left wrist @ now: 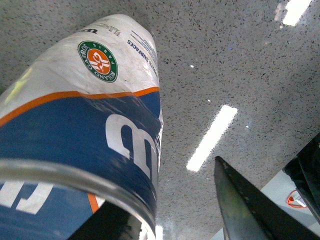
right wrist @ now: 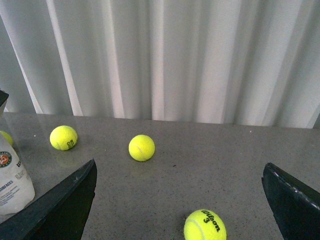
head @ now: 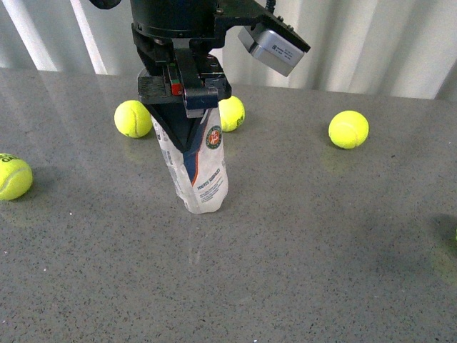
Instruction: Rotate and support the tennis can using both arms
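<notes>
The tennis can (head: pixel 203 175) stands upright on the grey table, its blue-and-white label and round green-red emblem facing me. My left gripper (head: pixel 189 139) reaches down over its top, with the black fingers open around the upper part. In the left wrist view the can (left wrist: pixel 75 125) fills the near side, its silver rim close to one finger; the other finger (left wrist: pixel 245 210) stands apart from it, so the left gripper (left wrist: pixel 172 215) is open. My right gripper (right wrist: pixel 180 200) is open and low over the table. From there the can (right wrist: pixel 12 180) shows far off to one side. The right arm is out of the front view.
Yellow tennis balls lie around the can: one behind on each side (head: pixel 133 118) (head: pixel 232 113), one to the right (head: pixel 348 129), one at the left edge (head: pixel 13 176). Another ball (right wrist: pixel 205 225) lies between the right gripper's fingers. White curtains (right wrist: pixel 165 60) back the table.
</notes>
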